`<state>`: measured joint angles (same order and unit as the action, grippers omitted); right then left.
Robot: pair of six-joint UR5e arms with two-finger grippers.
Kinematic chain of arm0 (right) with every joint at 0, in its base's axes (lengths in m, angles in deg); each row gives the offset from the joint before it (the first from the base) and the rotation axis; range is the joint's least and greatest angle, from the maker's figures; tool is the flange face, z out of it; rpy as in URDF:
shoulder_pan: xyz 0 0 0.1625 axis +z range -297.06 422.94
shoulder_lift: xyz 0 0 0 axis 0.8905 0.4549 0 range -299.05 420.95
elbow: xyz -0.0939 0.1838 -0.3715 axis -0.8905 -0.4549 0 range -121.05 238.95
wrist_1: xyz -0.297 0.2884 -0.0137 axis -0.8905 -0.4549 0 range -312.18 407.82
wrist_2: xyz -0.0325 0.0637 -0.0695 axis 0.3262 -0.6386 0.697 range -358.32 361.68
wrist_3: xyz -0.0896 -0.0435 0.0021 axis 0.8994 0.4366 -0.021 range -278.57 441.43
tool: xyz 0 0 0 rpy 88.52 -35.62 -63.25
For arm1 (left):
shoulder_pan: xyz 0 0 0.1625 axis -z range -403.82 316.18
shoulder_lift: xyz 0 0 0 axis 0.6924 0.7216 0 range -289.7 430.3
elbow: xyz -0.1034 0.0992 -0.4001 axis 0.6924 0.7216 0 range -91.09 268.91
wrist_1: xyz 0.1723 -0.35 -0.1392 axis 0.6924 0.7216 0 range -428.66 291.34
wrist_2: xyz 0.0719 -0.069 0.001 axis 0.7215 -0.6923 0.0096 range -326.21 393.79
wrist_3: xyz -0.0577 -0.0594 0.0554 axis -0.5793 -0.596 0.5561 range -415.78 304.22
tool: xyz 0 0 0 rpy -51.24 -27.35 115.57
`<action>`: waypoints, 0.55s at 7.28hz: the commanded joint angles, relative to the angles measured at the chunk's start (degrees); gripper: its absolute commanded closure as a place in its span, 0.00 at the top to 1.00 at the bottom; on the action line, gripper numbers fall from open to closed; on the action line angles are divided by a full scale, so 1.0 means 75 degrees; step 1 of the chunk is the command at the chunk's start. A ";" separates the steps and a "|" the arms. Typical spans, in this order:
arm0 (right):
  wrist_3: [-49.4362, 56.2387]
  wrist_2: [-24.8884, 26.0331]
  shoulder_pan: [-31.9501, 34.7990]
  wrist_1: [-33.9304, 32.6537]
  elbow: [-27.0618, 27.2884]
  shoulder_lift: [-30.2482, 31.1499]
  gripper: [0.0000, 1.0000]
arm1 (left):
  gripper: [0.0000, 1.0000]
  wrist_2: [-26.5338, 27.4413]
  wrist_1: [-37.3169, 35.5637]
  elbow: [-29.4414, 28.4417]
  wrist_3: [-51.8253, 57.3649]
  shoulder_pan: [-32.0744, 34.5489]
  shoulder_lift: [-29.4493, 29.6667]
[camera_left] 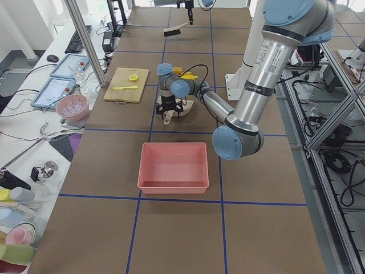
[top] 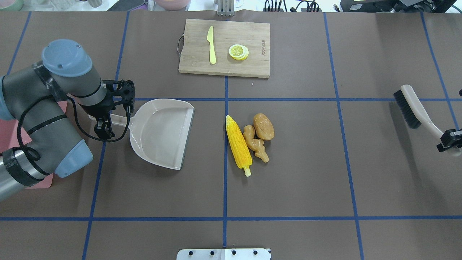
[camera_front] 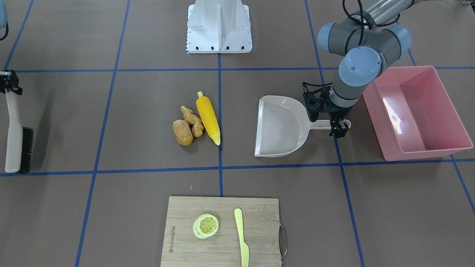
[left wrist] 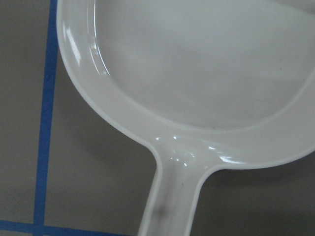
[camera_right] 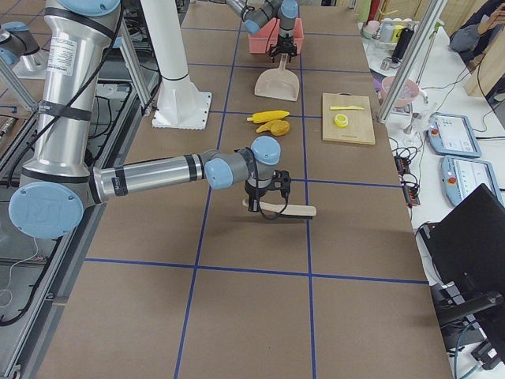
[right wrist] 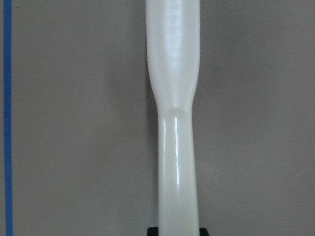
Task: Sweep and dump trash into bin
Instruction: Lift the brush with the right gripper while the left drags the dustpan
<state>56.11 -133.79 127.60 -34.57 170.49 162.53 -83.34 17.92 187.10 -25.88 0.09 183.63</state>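
**Task status: sweep not yet started.**

1. Nearest the operators' edge, well in front of the dustpan (camera_front: 278,126), a cutting board (camera_front: 259,222) carries a lemon slice (camera_front: 206,225) and a yellow knife (camera_front: 241,237). Neither is trash.
2. Off the dustpan's open lip, apart from it, the trash lies on the table in one tight cluster. The corn cob (camera_front: 208,116) is closest to the lip, then the ginger root (camera_front: 193,119), then the potato (camera_front: 182,132).
3. The dustpan is empty and lies flat. The left gripper (camera_front: 339,128) hovers open over its handle, not clamped.
4. The bin (camera_front: 423,111) stands just past the dustpan's handle end and is empty.
5. Far beyond the trash from the dustpan, the right gripper (camera_front: 9,85) is clamped on the brush (camera_front: 16,144).
6. Farthest back, behind the dustpan, stands the robot base (camera_front: 219,33).

Remaining steps, as judged: sweep the three items into the dustpan, lift it, and tip it into the bin.
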 commanded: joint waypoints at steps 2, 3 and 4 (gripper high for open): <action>0.0070 0.0191 -0.0357 0.0039 0.0371 -0.0009 0.00 | 0.83 -0.0004 0.0372 -0.0411 0.0009 -0.0030 0.0112; 0.0071 0.0121 -0.0405 0.0040 0.0560 -0.0043 0.00 | 0.69 -0.0004 0.0385 -0.0424 -0.0002 -0.0030 0.0112; 0.0059 0.0039 -0.0429 0.0074 0.0597 -0.0264 0.00 | 0.55 -0.0027 0.0385 -0.0401 0.0009 -0.0018 0.0100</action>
<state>56.56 -132.89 124.85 -34.23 174.02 161.93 -83.41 20.55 184.14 -25.85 -0.09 184.42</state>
